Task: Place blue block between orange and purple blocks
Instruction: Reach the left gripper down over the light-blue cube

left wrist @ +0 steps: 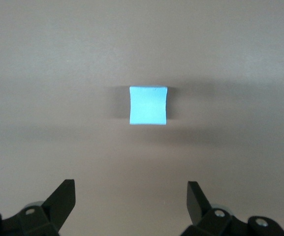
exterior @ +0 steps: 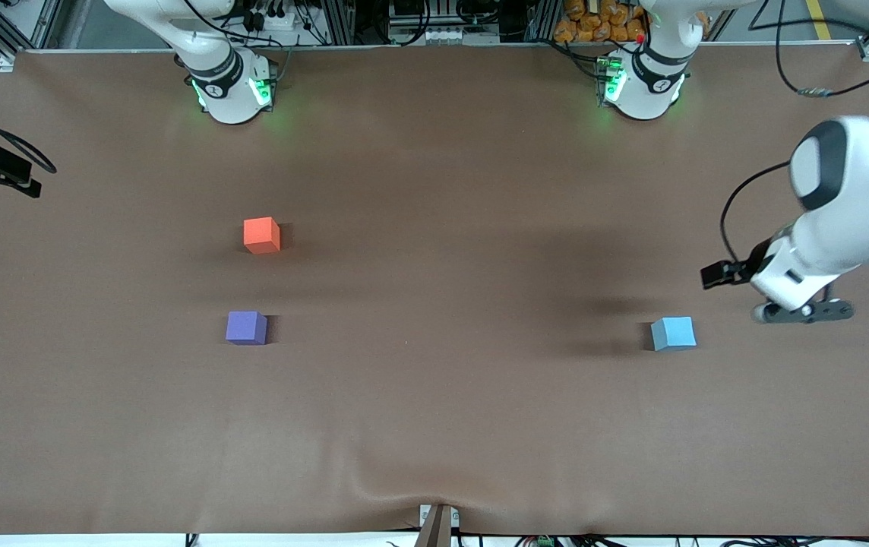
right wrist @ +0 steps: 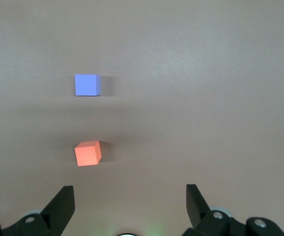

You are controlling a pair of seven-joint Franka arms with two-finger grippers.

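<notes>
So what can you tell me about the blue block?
The blue block is a small light sky-blue cube with a matte, foam-like look and plain faces. It sits flat on the brown table, toward the left arm's end, apart from the other two blocks. Nothing touches it but the table. The left gripper hangs open in the air beside it, not over it, and its wrist camera looks down at the block.

I am looking down on a brown table (exterior: 434,425). The orange block (exterior: 261,235) is sitting toward the right arm's end, and the purple block (exterior: 246,327) is lying nearer the camera than it, with a bare gap between them. The blue block (exterior: 673,333) is resting well apart, toward the left arm's end. The left gripper (exterior: 803,311) is hanging over the table just beside the blue block, not touching it.
</notes>
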